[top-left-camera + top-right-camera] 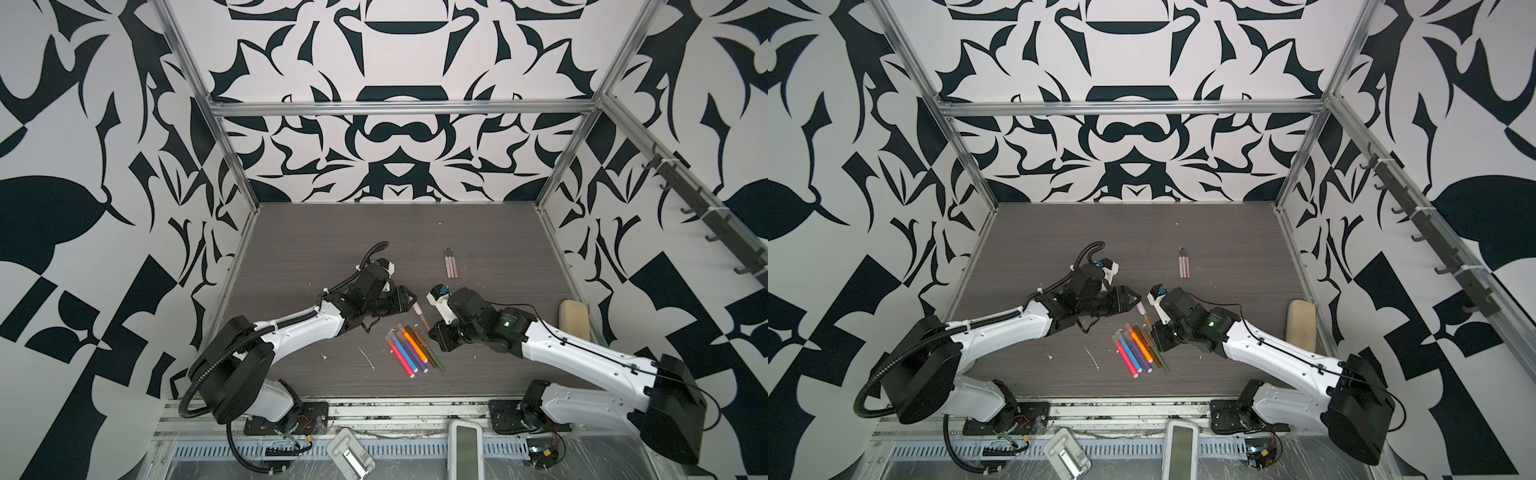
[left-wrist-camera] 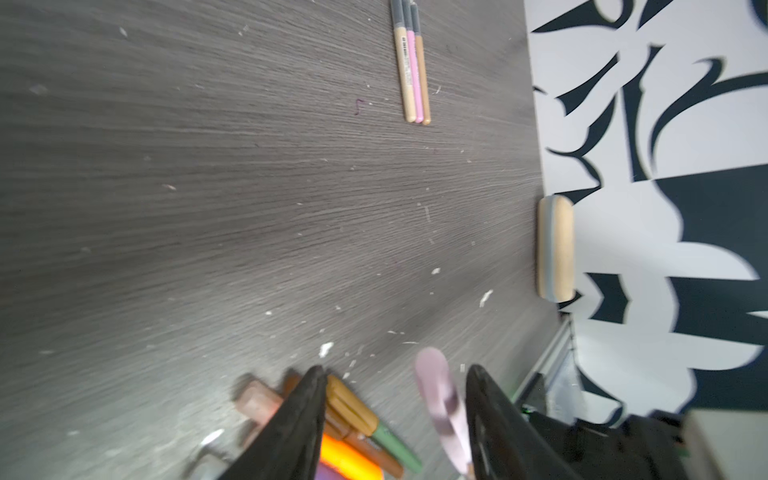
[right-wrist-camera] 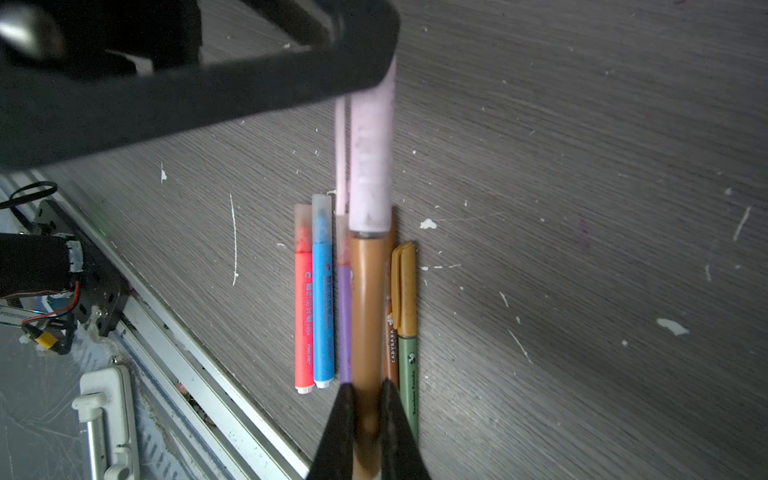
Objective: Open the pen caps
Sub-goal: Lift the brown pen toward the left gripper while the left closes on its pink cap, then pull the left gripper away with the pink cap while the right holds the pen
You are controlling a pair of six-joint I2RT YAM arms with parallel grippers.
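Note:
My right gripper (image 3: 368, 386) is shut on a brown pen (image 3: 368, 311) and holds it just above the table. The pen's pale pink cap (image 3: 372, 166) is on and points toward my left arm. My left gripper (image 2: 395, 370) is open, its fingers either side of that cap (image 2: 436, 390), which sits nearer one finger; the view is blurred, so contact is unclear. In both top views the grippers (image 1: 413, 305) (image 1: 430, 330) meet at table centre over the held pen (image 1: 1147, 321). Several capped pens (image 1: 411, 349) lie side by side below it.
Three thin pens (image 1: 450, 262) with dark uncapped ends lie together farther back. A beige oblong case (image 1: 574, 318) rests against the right wall. Two white devices (image 1: 464, 453) (image 1: 349, 453) sit on the front rail. White specks litter the grey wood-grain table (image 1: 498, 249).

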